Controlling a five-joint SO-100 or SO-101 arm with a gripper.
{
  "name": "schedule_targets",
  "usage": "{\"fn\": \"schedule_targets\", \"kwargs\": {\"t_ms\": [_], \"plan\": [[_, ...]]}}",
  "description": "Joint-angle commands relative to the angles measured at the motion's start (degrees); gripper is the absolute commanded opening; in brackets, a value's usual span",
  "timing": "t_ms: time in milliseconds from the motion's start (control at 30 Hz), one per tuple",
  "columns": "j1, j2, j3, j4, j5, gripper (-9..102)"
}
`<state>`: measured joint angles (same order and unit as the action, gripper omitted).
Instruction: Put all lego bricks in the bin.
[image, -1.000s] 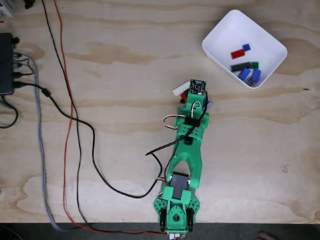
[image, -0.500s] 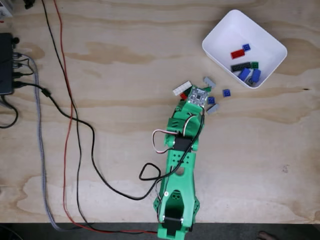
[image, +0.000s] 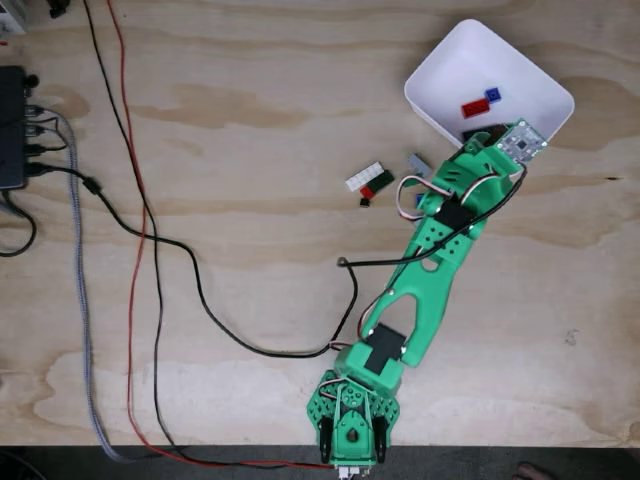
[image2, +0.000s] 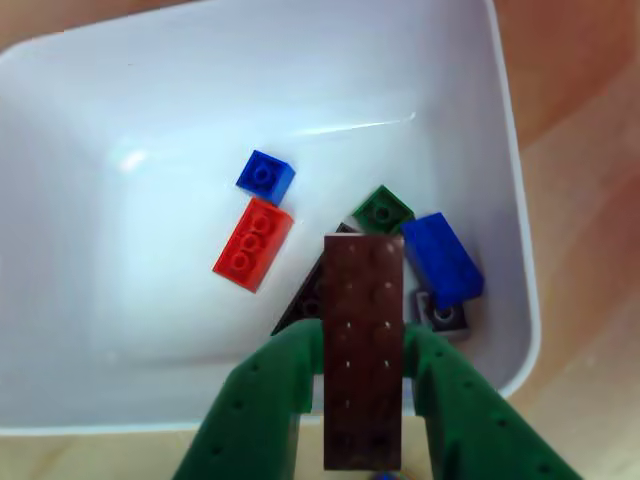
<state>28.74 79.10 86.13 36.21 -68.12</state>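
While over the bin (image2: 300, 70), hand (image2: 362, 400) clamping brown plate (image2: 364, 340)

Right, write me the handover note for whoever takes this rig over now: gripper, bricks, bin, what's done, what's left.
Gripper: shut on a brown plate, held above the bin, not released yet.
In the bin, by the other view: small blue brick, red brick, green brick, larger blue brick, a grey piece and a dark plate partly under the held plate.
On the table, by the fixed view: white plate, a red and dark piece, a small black piece, grey plate. The arm may hide others.
Done: six or so binned. Left: drop the brown plate, then fetch the table pieces.
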Motion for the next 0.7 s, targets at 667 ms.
{"fn": "schedule_targets", "kwargs": {"t_ms": [667], "plan": [[-9.2, 53.1, 48.0, 6.2, -4.4, 26]]}}
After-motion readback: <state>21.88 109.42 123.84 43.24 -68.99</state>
